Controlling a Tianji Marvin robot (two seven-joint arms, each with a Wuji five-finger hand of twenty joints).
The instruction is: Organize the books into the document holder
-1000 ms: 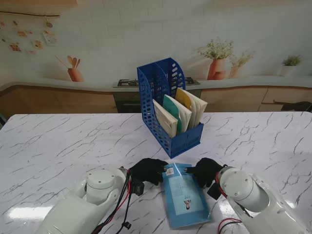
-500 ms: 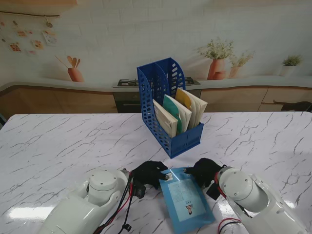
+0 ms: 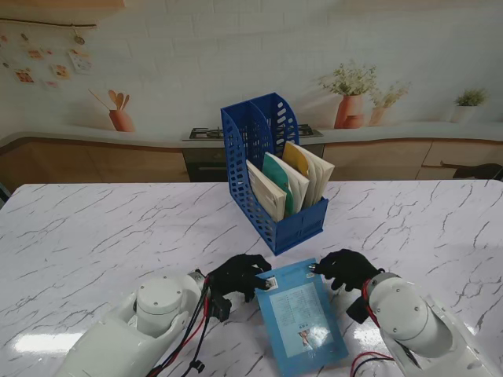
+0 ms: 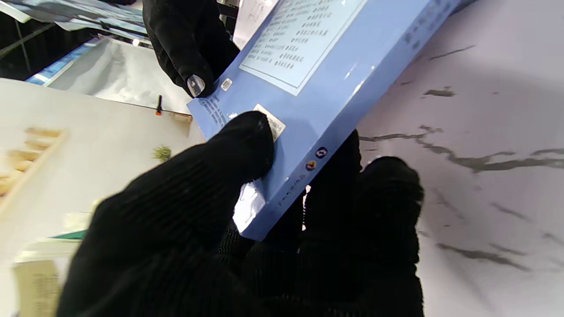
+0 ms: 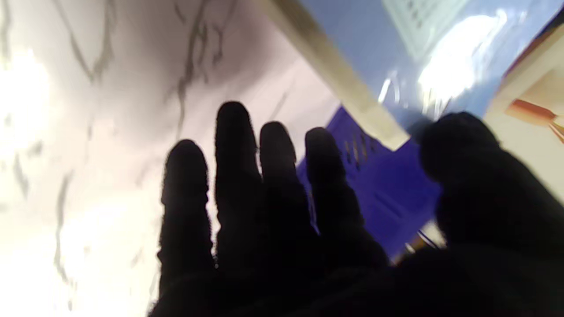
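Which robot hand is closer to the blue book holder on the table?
The right hand. It sits at the blue book's far corner, just in front of the holder. The left hand pinches the book's other far corner, a bit nearer to me and off to the left.

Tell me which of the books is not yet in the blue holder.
The light blue book, gripped by the left hand; the other three stand upright in the holder.

stand high overhead, wrists close, sharing book (image 3: 302, 316)
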